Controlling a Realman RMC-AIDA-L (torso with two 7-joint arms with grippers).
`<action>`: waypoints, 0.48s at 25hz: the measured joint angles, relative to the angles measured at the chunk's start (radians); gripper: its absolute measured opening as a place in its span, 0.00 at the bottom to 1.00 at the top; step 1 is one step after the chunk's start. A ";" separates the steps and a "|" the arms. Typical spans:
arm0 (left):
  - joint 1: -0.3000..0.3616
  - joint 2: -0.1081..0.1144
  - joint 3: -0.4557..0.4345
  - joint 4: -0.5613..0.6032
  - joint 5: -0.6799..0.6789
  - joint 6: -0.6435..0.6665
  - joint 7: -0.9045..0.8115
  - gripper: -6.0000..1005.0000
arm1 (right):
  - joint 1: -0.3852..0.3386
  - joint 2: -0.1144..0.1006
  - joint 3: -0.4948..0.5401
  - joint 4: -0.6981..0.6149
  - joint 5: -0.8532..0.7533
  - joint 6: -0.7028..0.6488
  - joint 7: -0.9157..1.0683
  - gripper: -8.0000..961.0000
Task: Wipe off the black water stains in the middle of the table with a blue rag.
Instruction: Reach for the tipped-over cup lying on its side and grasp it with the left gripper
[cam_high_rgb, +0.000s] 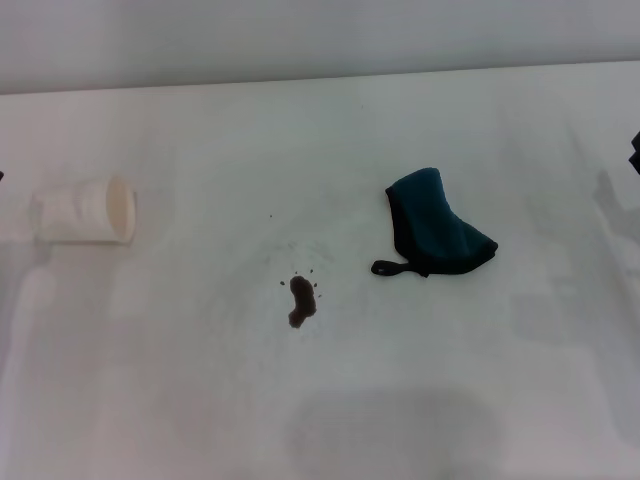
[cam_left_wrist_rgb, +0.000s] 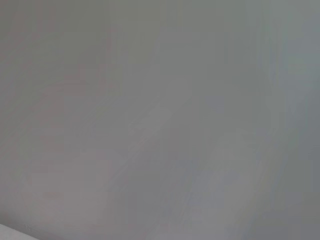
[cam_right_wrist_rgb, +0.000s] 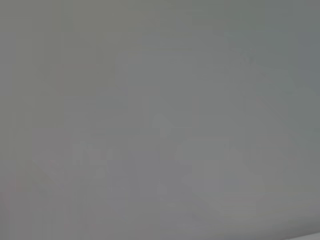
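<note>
Head view gives you pretty much everything here. The black water stains (cam_high_rgb: 300, 301) sit around the middle of the frame, a bit below centre: one small elongated dark blob with tiny specks scattered just above it. The blue rag (cam_high_rgb: 436, 223) lies crumpled on the counter (cam_high_rgb: 300, 130) to the right of centre, up and right of the stains and clearly apart from them, with its little black loop poking out at its lower left edge toward the blob. Over at the left of the frame you've got a white paper cup (cam_high_rgb: 88, 211) tipped on its side, mouth facing right, well away from both.

At the far right edge, upper half, a sliver of something dark is showing, probably part of the right arm. As for either end effector, you can't tell if it's open or closed, since neither one is in sight. Both wrist views show you only a plain grey surface.
</note>
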 joint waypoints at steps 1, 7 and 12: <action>0.000 0.000 0.000 0.005 -0.004 -0.001 0.000 0.89 | 0.000 0.000 0.000 -0.003 0.000 0.000 0.000 0.91; -0.013 0.005 0.001 0.025 -0.023 -0.012 -0.002 0.88 | -0.002 0.000 0.001 -0.015 0.002 0.003 0.000 0.91; -0.043 0.012 0.009 0.022 -0.004 -0.010 -0.021 0.88 | -0.002 0.000 0.001 -0.019 0.004 0.011 0.020 0.91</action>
